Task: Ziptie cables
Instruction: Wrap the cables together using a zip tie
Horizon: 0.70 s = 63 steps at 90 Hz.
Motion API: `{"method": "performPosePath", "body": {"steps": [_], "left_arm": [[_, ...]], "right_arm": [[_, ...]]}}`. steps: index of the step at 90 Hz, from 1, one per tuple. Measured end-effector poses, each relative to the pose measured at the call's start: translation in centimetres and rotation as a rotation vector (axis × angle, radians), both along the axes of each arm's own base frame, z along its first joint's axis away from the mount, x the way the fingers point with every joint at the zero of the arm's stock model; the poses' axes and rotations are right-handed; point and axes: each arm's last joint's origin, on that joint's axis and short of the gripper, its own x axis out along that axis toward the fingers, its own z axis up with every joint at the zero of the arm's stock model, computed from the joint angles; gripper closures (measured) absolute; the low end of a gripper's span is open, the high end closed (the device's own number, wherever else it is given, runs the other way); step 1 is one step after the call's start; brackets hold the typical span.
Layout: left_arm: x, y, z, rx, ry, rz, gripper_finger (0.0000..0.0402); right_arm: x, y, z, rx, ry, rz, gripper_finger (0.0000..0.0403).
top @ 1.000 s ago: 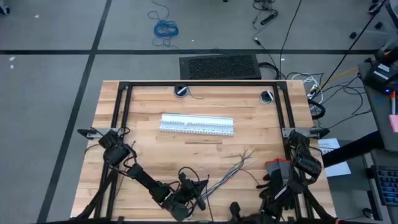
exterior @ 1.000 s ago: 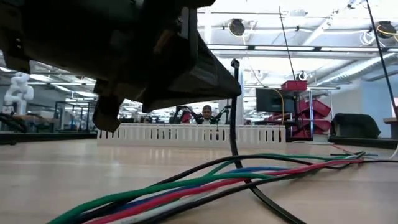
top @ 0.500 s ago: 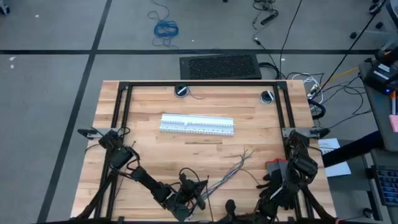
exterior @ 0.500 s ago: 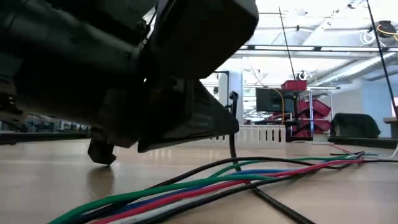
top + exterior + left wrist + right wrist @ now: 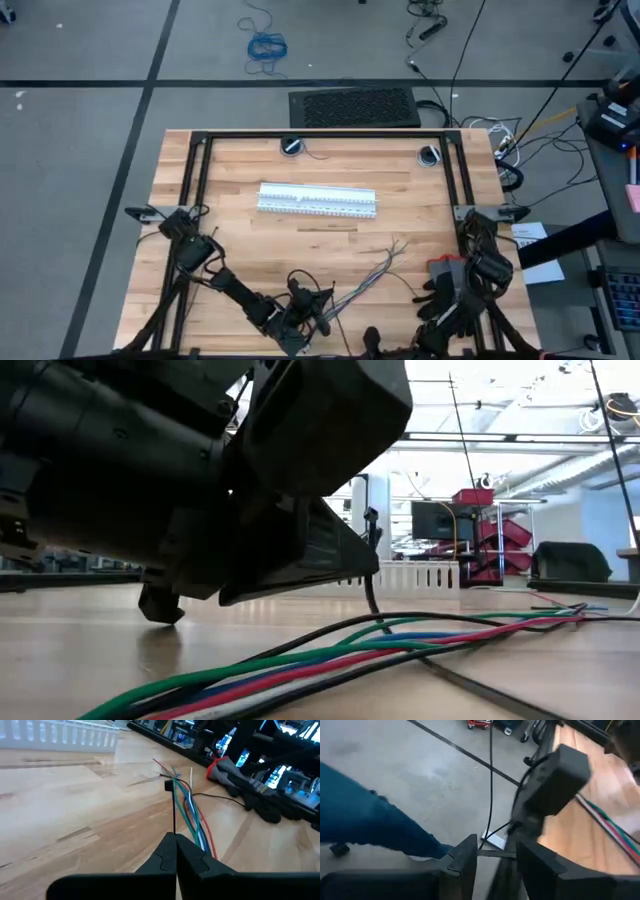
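- The left gripper point(image 5: 175, 851) is set low over the butcher-block table point(image 5: 240, 250) near its front edge; its matte black fingers are pressed together on a thin, stiff black ziptie point(image 5: 173, 810) that stands upright from the tips and ends in a small square head.
- A white slotted strip point(image 5: 317, 199) of moulded plastic lies flat across the middle of the table, well apart from the gripper.
- The cables point(image 5: 192, 815), a loose bundle of thin insulated wires in green, blue, red, white and black, lie just beside the held ziptie and fan out at their far end.
- In the low view the cables point(image 5: 330, 660) run across the wood towards the right.
- The right gripper point(image 5: 495, 851) is held at the front edge of the table, a little right of the middle, over the grey floor; its blocky dark fingers are parted, seemingly around nothing, though a thin black strand crosses the gap.
- A person's blue trouser leg point(image 5: 370, 815) is seen on the floor beyond.
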Motion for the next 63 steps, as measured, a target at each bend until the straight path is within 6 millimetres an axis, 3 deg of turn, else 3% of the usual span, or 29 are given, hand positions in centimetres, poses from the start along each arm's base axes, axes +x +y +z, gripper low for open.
{"method": "performPosePath", "body": {"steps": [14,25,35,63], "left_arm": [[0.0,0.0,0.0,0.001,-0.005,0.008,0.0402],[0.0,0.1,0.0,-0.013,-0.02,0.023,0.0402],[0.0,0.1,0.0,-0.008,-0.017,0.024,0.0402],[0.1,0.2,0.0,-0.004,-0.014,0.024,0.0402]], "right_arm": [[-0.9,1.4,1.0,-0.1,-0.012,-0.024,0.0277],[-0.5,1.4,1.3,-0.154,0.003,-0.03,0.0277],[0.5,0.3,0.8,-0.209,0.045,-0.04,0.0277],[1.8,0.4,-1.5,-0.221,-0.025,-0.035,0.0277]]}}
